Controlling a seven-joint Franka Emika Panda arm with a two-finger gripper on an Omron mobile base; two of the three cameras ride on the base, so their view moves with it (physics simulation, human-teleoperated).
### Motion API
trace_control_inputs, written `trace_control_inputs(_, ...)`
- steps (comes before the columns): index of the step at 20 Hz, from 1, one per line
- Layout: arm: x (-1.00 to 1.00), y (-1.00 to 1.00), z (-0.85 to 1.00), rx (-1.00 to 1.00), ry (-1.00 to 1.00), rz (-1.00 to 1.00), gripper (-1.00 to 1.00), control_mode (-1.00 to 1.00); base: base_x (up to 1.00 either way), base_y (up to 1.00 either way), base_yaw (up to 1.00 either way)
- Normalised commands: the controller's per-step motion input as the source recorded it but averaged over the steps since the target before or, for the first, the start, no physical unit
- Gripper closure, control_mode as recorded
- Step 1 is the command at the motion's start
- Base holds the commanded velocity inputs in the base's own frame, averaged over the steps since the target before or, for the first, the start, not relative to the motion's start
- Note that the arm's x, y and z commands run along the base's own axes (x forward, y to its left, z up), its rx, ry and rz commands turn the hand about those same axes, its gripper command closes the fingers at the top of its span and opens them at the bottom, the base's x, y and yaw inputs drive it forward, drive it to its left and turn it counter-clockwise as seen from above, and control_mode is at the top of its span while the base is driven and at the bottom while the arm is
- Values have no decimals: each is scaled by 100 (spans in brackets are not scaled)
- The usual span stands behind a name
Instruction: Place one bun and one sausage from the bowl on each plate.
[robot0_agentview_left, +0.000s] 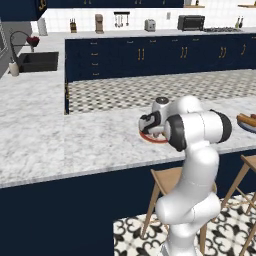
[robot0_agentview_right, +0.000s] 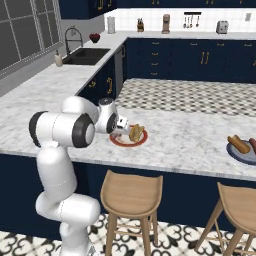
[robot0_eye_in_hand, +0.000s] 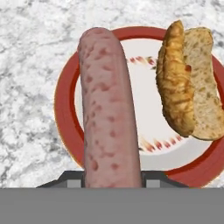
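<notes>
A rendered kitchen with navy cabinets and pale marble counters.

A long marble island counter (robot0_agentview_left: 75, 135) runs across the foreground, with navy panels below and light wooden stools (robot0_agentview_right: 131, 192) tucked against it. The floor behind the island is a small black-and-white checked tile (robot0_agentview_left: 150, 90); nearer the camera it is a bold black-and-white patterned tile (robot0_agentview_right: 165, 240). A dark sink (robot0_agentview_right: 87, 56) with a curved black faucet (robot0_agentview_right: 72, 37) sits under a grey window (robot0_agentview_right: 25, 35). Along the white-tiled back wall stand a toaster (robot0_agentview_left: 149, 24), a toaster oven (robot0_agentview_left: 191, 22), a knife block (robot0_agentview_left: 73, 26) and hanging utensils (robot0_agentview_left: 121, 19).
</notes>
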Motion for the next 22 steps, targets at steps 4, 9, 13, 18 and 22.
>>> trace_control_inputs(4,42,-8,-14,0,0,0,100,-100,0,0,0)
trace_control_inputs(9,20,-11,-47,0,0,0,100,-100,0,0,0)
trace_control_inputs(13,1,0,-2,0,0,0,100,-100,0,0,0)
trace_control_inputs(18,0,0,0,0,0,0,-100,-100,0,0,0)
trace_control_inputs(22,0,0,0,0,0,0,-100,-100,0,0,0)
